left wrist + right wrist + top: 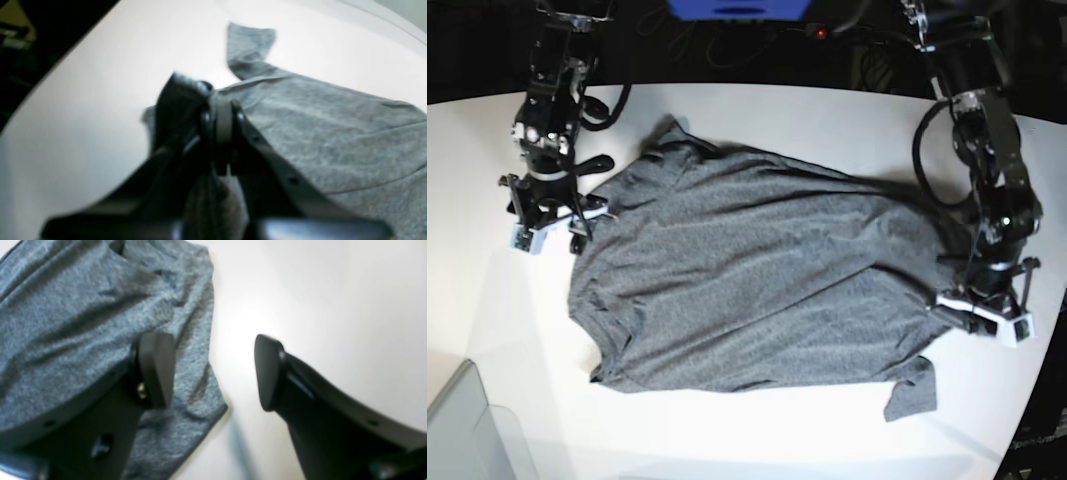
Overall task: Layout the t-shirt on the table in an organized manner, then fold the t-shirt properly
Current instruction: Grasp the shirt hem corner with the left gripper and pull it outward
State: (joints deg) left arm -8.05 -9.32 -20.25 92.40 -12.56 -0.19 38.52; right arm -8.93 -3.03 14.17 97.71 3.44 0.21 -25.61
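Observation:
The dark heather-grey t-shirt lies spread across the white table, with wrinkles and one sleeve sticking out at the front right. My left gripper is at the shirt's right edge, shut on a pinch of the fabric; in the left wrist view cloth shows between the closed fingers. My right gripper stands open at the shirt's left edge. In the right wrist view one finger is over the t-shirt and the other over bare table.
A translucent grey bin corner sits at the front left of the table. Dark cables and equipment run behind the table's far edge. The table's curved edge passes close to the left arm on the right side.

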